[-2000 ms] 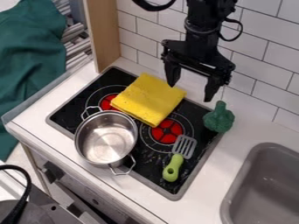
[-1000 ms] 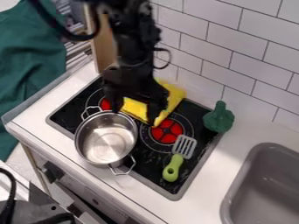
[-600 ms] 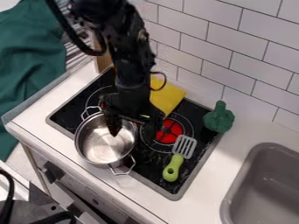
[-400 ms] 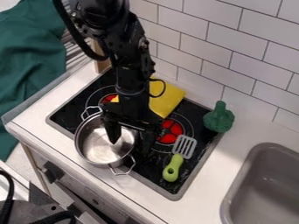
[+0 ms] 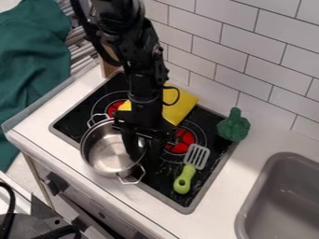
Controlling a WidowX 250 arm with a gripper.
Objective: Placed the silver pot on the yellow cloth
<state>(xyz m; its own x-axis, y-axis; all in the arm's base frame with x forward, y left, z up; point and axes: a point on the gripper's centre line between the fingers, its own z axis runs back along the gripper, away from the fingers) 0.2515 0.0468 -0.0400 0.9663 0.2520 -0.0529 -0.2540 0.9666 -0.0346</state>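
Currently | pincer (image 5: 145, 156) well open | astride silver pot (image 5: 107, 156) rim | contact unclear

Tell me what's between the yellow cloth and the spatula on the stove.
The camera view shows a red burner, partly hidden, between the yellow cloth and the green-handled spatula.

Silver pot (image 5: 107, 155), set upright, rim between the parted fingers (image 5: 130, 141), folded yellow cloth (image 5: 181, 106), laid flat beyond them
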